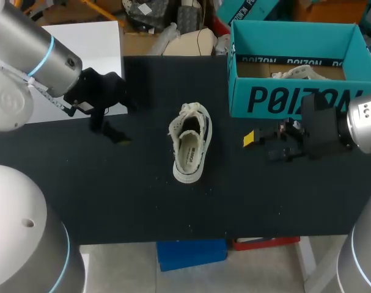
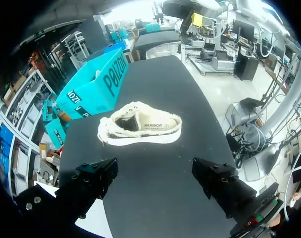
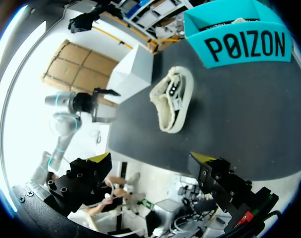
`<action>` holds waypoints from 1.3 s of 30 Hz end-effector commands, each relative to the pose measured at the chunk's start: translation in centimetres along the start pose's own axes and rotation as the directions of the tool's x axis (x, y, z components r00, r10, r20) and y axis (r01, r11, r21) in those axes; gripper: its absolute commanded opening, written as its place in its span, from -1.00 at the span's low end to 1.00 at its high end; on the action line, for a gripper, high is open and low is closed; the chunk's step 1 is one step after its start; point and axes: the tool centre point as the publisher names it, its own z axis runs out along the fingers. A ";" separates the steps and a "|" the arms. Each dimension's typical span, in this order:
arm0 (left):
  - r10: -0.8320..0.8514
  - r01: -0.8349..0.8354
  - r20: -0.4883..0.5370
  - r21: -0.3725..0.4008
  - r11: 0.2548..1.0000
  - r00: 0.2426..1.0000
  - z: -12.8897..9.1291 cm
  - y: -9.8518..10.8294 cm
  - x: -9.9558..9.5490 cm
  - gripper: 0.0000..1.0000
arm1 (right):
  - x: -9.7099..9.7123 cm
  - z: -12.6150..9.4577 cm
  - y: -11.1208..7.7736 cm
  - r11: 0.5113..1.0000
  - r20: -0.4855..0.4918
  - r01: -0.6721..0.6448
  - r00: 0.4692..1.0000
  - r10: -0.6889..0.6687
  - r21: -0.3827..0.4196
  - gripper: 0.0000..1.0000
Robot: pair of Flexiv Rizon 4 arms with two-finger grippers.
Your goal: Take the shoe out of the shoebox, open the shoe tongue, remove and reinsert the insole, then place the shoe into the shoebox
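The shoe (image 1: 190, 143) is a low cream canvas sneaker with a fuzzy, frayed collar, a dark side panel, a smooth white rubber sole and a pale insole showing in its opening. It stands on its sole on the matte black table (image 1: 112, 195). The shoebox (image 1: 295, 97) is open-topped teal cardboard, rectangular, with bold dark lettering on its side. Another pale shoe (image 1: 301, 73) lies inside it. The left gripper (image 2: 155, 173) has its blocky black fingers spread wide and holds nothing. The sneaker lies ahead of them, side-on, well apart. The right gripper (image 3: 150, 166) is likewise spread wide and empty. The sneaker sits ahead of it, apart from both yellow tips, and the box stands just beside the gripper.
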 end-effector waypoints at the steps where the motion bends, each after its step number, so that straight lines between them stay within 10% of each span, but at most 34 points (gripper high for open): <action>1: 0.001 -0.001 0.006 -0.001 1.000 1.000 0.1 0.0 0.1 1.00 | 0.1 0.0 0.0 1.000 0.002 -0.001 1.000 0.001 0.001 1.00; 27: 0.001 -0.001 0.006 -0.001 1.000 1.000 0.1 0.0 0.1 1.00 | 0.1 0.0 0.0 1.000 0.002 -0.001 1.000 0.001 0.001 1.00; 39: 0.001 -0.001 0.006 -0.001 1.000 1.000 0.1 0.0 0.1 1.00 | -0.7 1.6 4.3 0.983 0.378 -0.014 0.924 -0.058 0.185 1.00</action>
